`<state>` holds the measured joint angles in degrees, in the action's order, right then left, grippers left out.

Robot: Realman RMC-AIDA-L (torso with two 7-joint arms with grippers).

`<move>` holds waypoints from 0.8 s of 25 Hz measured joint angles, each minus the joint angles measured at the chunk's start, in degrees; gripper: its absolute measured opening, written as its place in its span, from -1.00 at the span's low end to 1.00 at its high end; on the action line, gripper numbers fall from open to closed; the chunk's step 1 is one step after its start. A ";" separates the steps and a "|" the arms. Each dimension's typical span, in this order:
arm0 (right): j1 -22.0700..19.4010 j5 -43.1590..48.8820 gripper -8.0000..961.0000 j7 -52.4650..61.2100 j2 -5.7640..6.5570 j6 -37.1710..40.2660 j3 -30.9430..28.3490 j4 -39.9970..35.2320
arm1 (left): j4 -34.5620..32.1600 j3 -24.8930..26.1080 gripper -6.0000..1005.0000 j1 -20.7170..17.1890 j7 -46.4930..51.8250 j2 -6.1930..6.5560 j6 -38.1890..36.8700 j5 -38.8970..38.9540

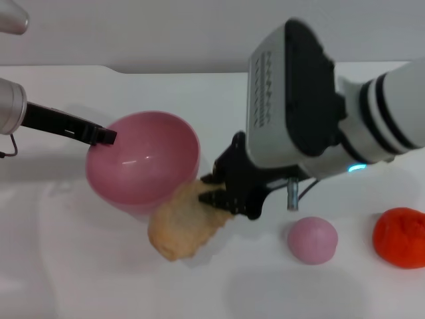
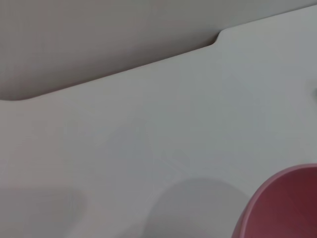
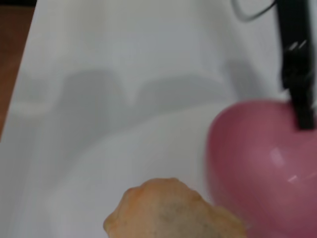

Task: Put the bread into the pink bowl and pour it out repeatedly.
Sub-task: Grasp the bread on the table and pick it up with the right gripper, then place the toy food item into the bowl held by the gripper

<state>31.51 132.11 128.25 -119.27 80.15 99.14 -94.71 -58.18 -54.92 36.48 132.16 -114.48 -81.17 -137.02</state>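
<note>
A glossy pink bowl point(image 1: 143, 163) sits tipped on the white desk point(image 1: 80, 266), its mouth turned toward the robot's right, with the left end effector point(image 1: 99, 135) clamped on its rim at the robot's left side. The dark finger over that rim also shows in the right wrist view, and the bowl looks empty.

The bread point(image 1: 182, 219) is outside the bowl, just beside its lower edge, its plain tan side facing the camera. The right end effector point(image 1: 222, 189) has its black fingers closed on the end of the loaf farther from the bowl's base. The loaf hangs above the desk.

By the look of things, this falls between cycles: either the loaf is newly tipped out or it is being gathered for another loading. What remains, on this judgement, is to carry the loaf over the rim, let it go inside, and tilt the bowl once more.

A pinkish-purple ball point(image 1: 312, 239) and an orange-red lumpy object point(image 1: 400, 236) lie apart on the robot's right, uninvolved.

No brand, label or legible writing appears on the bowl, the loaf, the arms or the desk.
</note>
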 joint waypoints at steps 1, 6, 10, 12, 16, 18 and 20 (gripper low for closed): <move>-0.06 -0.13 -0.63 0.01 0.00 0.26 -0.69 -1.11 | 0.00 -0.07 -0.90 -0.03 -0.01 -0.04 -0.03 0.00; 0.33 -1.31 -0.64 0.03 0.06 1.79 -3.24 -6.08 | 0.23 -0.99 -0.90 0.07 0.06 -0.17 0.01 0.00; 1.38 -1.36 -0.64 0.11 0.13 3.01 -4.86 -8.66 | 0.43 -1.56 -0.90 0.32 0.14 -0.41 -0.09 0.00; 1.47 -1.43 -0.65 0.11 0.14 2.74 -5.43 -8.84 | 0.44 -1.60 -0.90 0.33 0.14 -0.60 -0.11 0.00; 1.48 -1.75 -0.65 -0.21 0.14 0.87 -5.06 -7.54 | 0.48 -1.89 -0.90 0.35 0.10 -1.13 -0.13 0.00; 1.49 -1.77 -0.66 -0.50 0.09 -0.72 -4.50 -6.66 | 0.52 -2.59 -0.90 0.36 0.13 -1.33 -0.03 0.00; 1.50 -1.76 -0.66 -0.81 0.09 -2.00 -4.31 -5.91 | 0.53 -3.15 -0.90 0.39 0.16 -1.60 -0.02 0.00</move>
<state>33.02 130.35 127.44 -119.18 78.15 94.82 -100.62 -57.65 -58.06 36.86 132.32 -116.08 -81.18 -137.02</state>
